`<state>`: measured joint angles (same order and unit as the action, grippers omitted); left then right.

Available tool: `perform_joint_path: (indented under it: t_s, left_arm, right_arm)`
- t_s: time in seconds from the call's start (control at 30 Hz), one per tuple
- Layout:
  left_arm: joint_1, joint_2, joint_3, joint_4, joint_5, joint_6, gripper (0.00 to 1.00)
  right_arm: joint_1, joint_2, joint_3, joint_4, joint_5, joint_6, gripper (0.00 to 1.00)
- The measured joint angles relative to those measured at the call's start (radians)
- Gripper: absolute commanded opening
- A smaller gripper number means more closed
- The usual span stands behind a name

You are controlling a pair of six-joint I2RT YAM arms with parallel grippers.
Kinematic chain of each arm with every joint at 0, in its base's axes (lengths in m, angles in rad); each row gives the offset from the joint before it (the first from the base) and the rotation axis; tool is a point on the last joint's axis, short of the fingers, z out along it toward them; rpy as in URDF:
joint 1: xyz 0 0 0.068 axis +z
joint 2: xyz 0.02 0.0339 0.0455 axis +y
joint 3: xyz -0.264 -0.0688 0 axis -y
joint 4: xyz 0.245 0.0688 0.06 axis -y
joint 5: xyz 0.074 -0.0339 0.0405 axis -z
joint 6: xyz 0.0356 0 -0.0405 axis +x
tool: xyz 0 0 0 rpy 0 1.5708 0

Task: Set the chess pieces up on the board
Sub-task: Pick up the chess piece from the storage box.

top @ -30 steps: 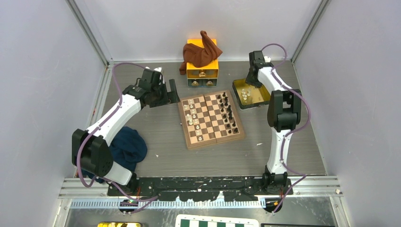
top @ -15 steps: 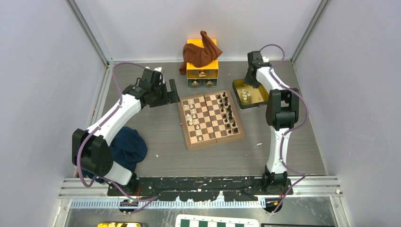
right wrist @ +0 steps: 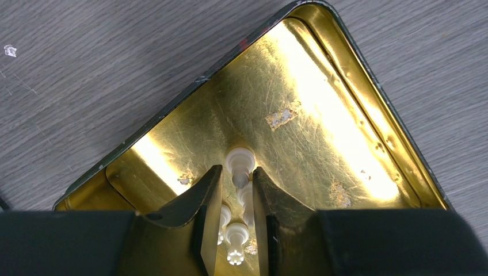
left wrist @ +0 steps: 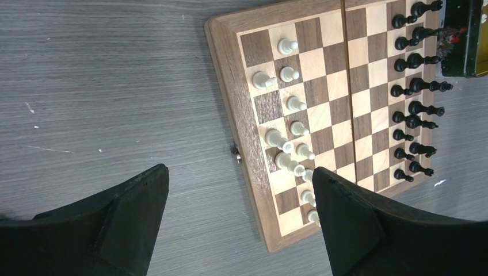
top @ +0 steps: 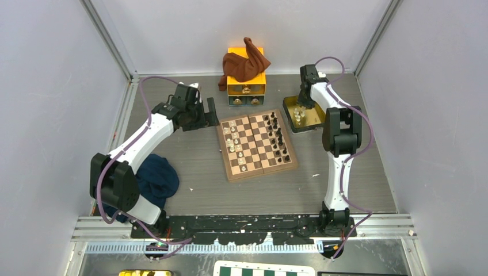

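- Blue cloth [top: 156, 177] lay bunched by the left arm's base, in the same place as a second before.
- Across the middle of the table, the board [top: 260, 171] had not altered. The dark pieces [left wrist: 415, 107] stood in two files along its right side. The white pieces [left wrist: 295, 103] on its left side made a thinner, patchy double file with squares still bare.
- Just off the board's left edge, the left gripper [top: 210, 112] hovered as before, its jaws spread wide and holding nothing. It looked parked rather than working.
- Farther back, beside the board's right corner, came the one real change. The right gripper [right wrist: 236, 172] had eased a little deeper into the gold tin [right wrist: 322, 86], and its jaws had drawn in from a wider gap.
- The jaws now stood narrowly parted around a small cluster of cream figures. One white piece [right wrist: 240, 159] sat with its base just past the fingertips and its head between them.
- The fingers [right wrist: 202, 198] had not pinched it yet. It read as a pick in progress, probably meant for a bare square on the white side.
- At the far wall, the drawer box [top: 246, 87] and the brown cloth [top: 244, 63] draped on it were untouched.
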<state>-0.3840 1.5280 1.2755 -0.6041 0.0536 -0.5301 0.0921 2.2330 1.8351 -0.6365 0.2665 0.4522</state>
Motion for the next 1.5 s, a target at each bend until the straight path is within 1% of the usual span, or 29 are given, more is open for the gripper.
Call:
perform_joint_path:
  t_s: [0.27,0.5,0.67,0.9,1.17,1.4,1.5]
  left_arm:
    - [0.000,0.020,0.005,0.000,0.000,0.016,0.95]
    - [0.000,0.029,0.019,0.000,0.000,0.020,0.95]
    - [0.001,0.032,0.019,0.000,0.000,0.020,0.95]
    - [0.001,0.032,0.019,0.000,0.000,0.020,0.95]
    - [0.001,0.032,0.023,0.001,0.000,0.027,0.96]
    - [0.001,0.014,0.019,0.004,0.001,0.037,0.96]
    - [0.001,-0.010,0.010,0.010,0.003,0.036,0.96]
  right_arm:
    - [0.000,0.007,0.013,0.000,0.001,0.001,0.24]
    - [-0.001,0.008,0.013,-0.001,0.001,0.000,0.10]
    - [-0.002,0.008,0.014,-0.002,0.002,0.000,0.04]
    - [-0.003,0.008,0.015,-0.006,0.009,-0.002,0.01]
    - [-0.003,-0.009,0.029,-0.028,0.008,-0.004,0.01]
    - [0.016,-0.106,0.029,-0.050,0.007,-0.005,0.01]
    - [0.043,-0.156,0.043,-0.068,0.002,-0.010,0.01]
